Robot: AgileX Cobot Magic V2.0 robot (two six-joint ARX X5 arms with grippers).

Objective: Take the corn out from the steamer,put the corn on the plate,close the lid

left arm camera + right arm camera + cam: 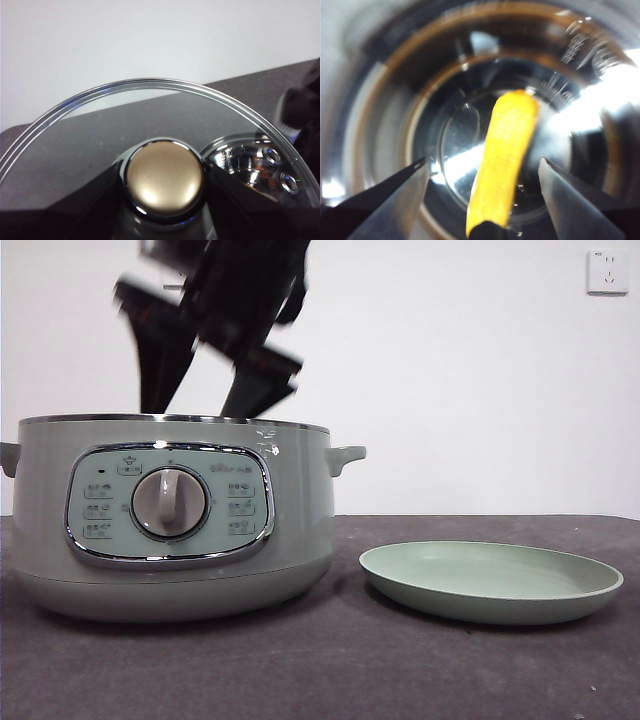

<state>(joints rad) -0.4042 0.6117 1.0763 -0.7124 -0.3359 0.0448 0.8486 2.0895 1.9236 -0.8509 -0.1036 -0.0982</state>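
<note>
right pincer (482, 170) agape astride corn (505, 155) inside steamer (170, 520), panel writing unreadable; left pincer clamping lid (150, 150) knob

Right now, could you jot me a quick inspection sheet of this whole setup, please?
Surface: dark table, plain.
Job's things: pot open, no lid on it; corn lying inside the pot; plate beside the pot, bare; glass lid with its knob, away from the pot.
Clutter: nothing seen.
Grippers: right claw open, one finger each side of the corn; left claw at the lid's knob, grip unclear.
Cables: nothing seen.
Surroundings: white wall, wall socket.
</note>
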